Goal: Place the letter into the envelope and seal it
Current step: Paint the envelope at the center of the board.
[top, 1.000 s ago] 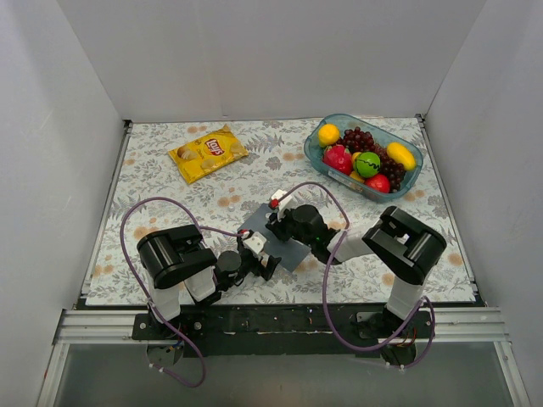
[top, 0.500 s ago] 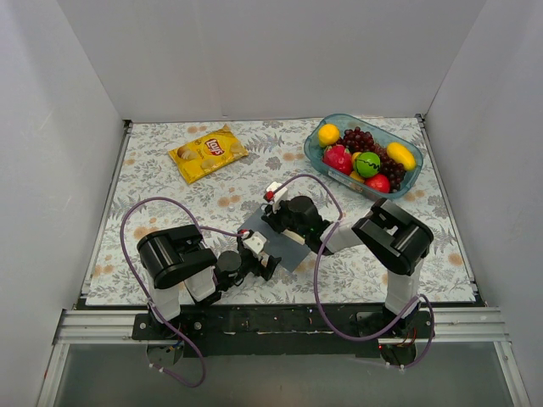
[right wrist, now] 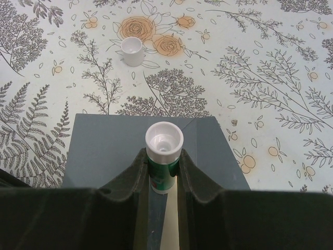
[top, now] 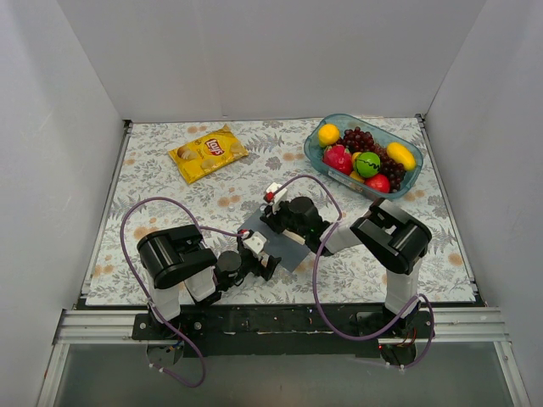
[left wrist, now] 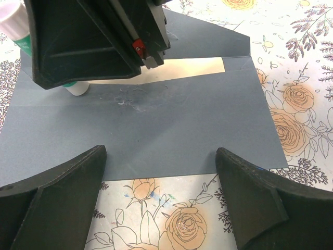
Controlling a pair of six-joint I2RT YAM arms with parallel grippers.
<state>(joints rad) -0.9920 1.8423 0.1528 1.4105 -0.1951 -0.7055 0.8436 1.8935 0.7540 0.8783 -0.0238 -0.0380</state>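
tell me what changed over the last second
The right gripper, shut on the glue stick, shifted a little left and away from the bases over the envelope, then nearly stopped. Nothing was grabbed or let go. The left gripper stayed open at the envelope's near edge, and the crisp bag did not move.

The envelope (left wrist: 156, 130) is matt slate-blue paper, lightly scuffed with pale smears. The letter (left wrist: 182, 70) is smooth cream paper. The glue stick (right wrist: 164, 156) and its loose cap (right wrist: 131, 51) are smooth white plastic with a slight sheen. The left gripper (left wrist: 161, 156) is dull black plastic. The tablecloth (right wrist: 260, 78) looks smooth and printed. The crisp bag (top: 208, 153) is glossy foil, and the bowl (top: 310, 151) is clear bluish plastic.
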